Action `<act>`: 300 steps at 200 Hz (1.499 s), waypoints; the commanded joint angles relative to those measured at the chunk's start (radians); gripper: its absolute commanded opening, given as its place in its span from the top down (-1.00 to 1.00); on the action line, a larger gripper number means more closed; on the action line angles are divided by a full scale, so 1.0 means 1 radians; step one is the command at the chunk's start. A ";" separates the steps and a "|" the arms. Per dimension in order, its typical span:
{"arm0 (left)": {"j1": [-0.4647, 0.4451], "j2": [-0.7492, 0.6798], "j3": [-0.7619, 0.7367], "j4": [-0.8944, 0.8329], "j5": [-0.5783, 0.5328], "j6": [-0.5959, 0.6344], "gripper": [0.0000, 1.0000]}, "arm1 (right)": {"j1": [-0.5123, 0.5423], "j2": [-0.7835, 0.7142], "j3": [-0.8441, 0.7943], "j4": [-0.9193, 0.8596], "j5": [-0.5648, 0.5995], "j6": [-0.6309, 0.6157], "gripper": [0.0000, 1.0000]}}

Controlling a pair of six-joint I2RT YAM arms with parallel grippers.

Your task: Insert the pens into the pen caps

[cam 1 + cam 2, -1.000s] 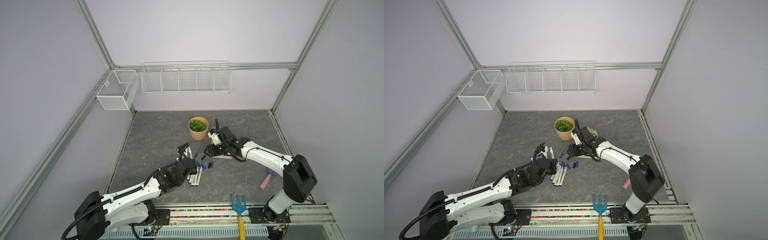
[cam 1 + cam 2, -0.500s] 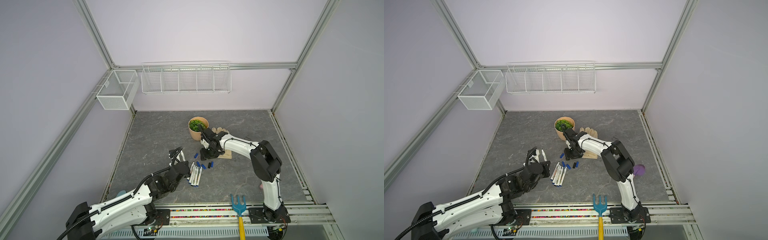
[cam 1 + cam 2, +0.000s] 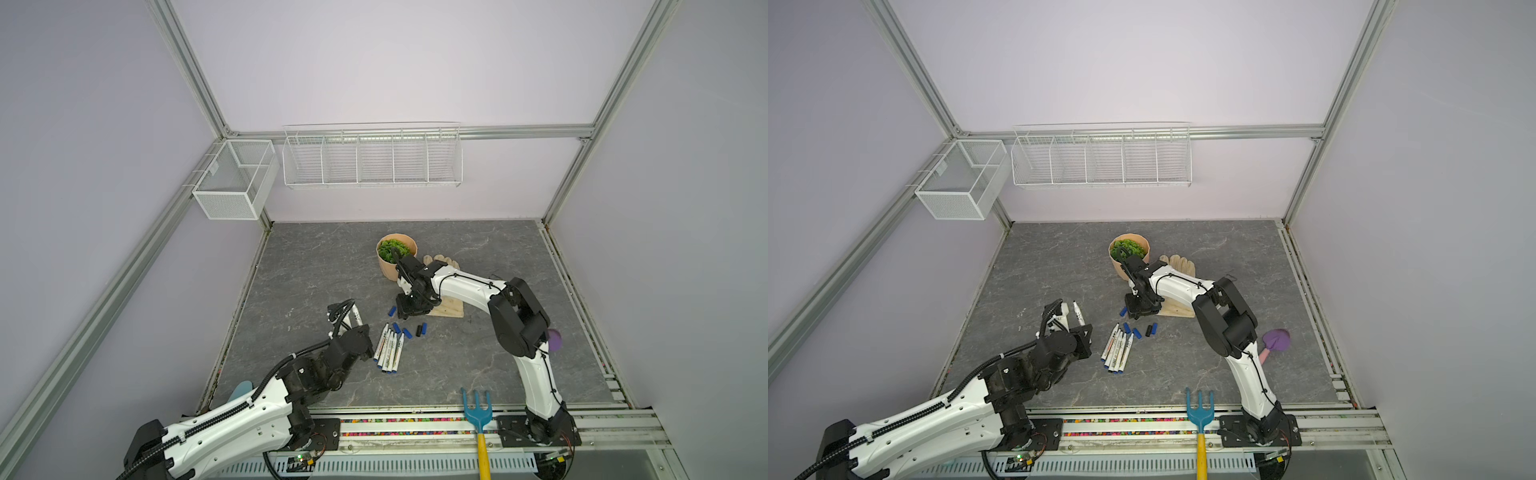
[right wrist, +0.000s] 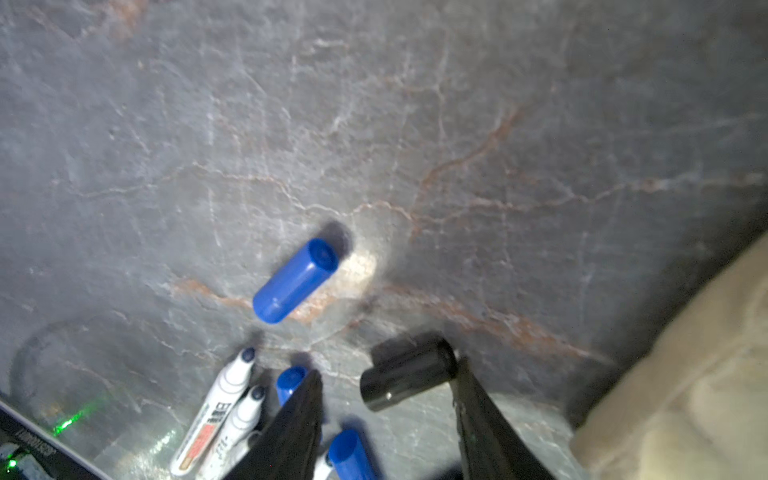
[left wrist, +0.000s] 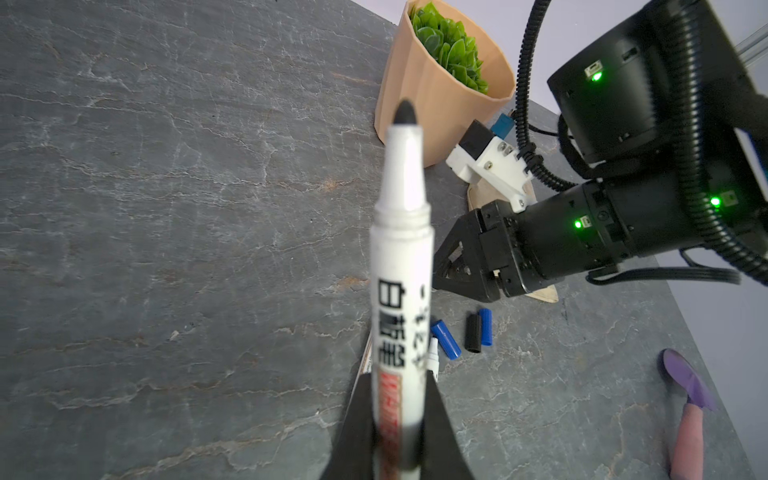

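A: Left fingers [image 5: 357,432]?
B: Clamped on a white pen [image 5: 401,270], its black tip bare. In a top view the pen [image 3: 1078,313] is left of centre.
A: Right fingers [image 4: 291,432]?
B: Apart, either side of a black cap [image 4: 405,378] lying on the table [image 4: 457,124], not gripping it. A blue cap [image 4: 297,280] lies near; the other pens [image 3: 1117,347] lie below centre.

Pens [image 3: 388,349]: five, four bunched together and one [image 5: 401,257] apart.
Blue pen caps [image 4: 295,280]: four.
Black pen caps [image 5: 472,332]: two, counting a second [image 4: 407,380] seen only by the right wrist camera.
Potted plant [image 3: 394,251]: one.
Glove [image 3: 1177,264]: one.
Purple trowel [image 3: 1277,340]: one.
Blue garden fork [image 3: 478,409]: one.
Wire baskets [image 3: 372,160]: two.
Robot arms [image 3: 232,419]: two.
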 commanded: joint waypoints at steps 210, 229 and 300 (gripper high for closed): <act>0.004 0.103 0.049 0.079 0.177 0.116 1.00 | 0.048 0.080 0.033 0.012 0.314 -0.068 0.61; 0.004 0.113 0.050 0.117 0.251 0.161 1.00 | 0.044 0.034 0.016 0.032 0.288 -0.081 0.78; 0.004 0.242 0.093 0.282 0.460 0.241 1.00 | -0.102 -0.646 -0.498 0.496 -0.087 -0.047 0.86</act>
